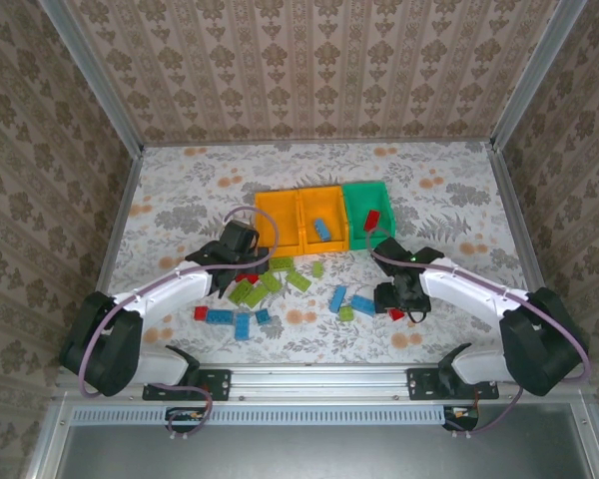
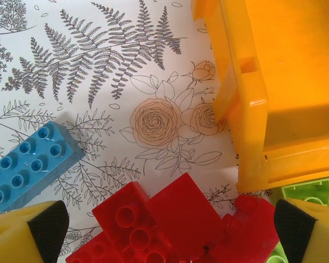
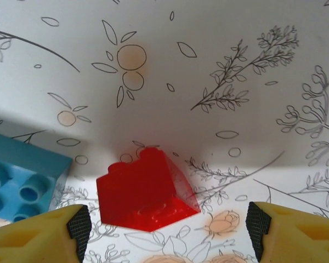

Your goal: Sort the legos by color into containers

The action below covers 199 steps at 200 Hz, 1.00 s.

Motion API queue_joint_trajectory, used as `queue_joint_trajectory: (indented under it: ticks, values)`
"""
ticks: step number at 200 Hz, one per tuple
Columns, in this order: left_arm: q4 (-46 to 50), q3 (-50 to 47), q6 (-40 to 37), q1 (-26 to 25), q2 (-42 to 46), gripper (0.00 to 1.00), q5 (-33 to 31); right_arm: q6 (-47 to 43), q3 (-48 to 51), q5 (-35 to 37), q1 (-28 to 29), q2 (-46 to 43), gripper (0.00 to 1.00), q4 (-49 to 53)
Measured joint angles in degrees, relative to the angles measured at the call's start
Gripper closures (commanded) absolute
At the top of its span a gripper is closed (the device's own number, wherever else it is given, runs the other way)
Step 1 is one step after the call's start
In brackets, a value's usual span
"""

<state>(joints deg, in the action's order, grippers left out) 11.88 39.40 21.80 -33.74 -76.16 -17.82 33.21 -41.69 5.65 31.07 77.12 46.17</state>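
Legos loose on the flowered table, both my grippers gaping above red ones.
My left gripper hangs with its jaws wide apart over a cluster of red bricks just beside the near corner of the left orange bin; a blue brick lies to one side, a lime green brick to the other. My right gripper is likewise spread, a single red brick lying on the table just ahead of my fingers, with another blue brick near it. From above, the three bins stand in a row behind the scatter: the middle orange bin holds a blue piece, the green bin a red piece.
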Motion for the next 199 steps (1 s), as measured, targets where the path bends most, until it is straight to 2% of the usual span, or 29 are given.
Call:
queue_joint_trajectory:
  ticks: [19,43,74,85,118,152,173,199]
  values:
    - [0.0,0.0,0.0,0.0,0.0,0.0,-0.02,-0.09,1.03,0.0,0.15,1.7,0.28,-1.51]
    - [0.02,0.0,0.0,0.0,0.0,0.0,-0.02,-0.24,1.53,0.09,0.24,3.85,0.39,-2.69]
    - [0.04,0.0,-0.02,0.0,0.0,0.0,-0.02,-0.39,1.6,0.74,0.35,4.2,0.67,-3.76]
    - [0.04,0.0,0.0,0.0,0.0,0.0,-0.02,-0.33,1.55,1.07,0.44,3.82,0.74,-3.82]
    - [0.04,0.0,0.0,0.0,0.0,0.0,-0.02,-0.24,0.72,1.79,0.72,-0.9,0.77,-4.02]
    - [0.09,0.0,0.0,-0.07,0.09,0.0,-0.07,-1.07,-5.07,1.86,0.46,-3.1,0.77,-8.24]
    - [0.13,0.0,0.0,-0.5,0.57,0.0,-0.15,-2.45,-10.45,0.85,-1.29,-0.33,0.78,-12.15]
    - [0.5,0.0,0.0,-1.25,1.57,0.0,-0.48,-4.59,-18.58,-0.13,-4.87,8.33,0.79,-16.79]
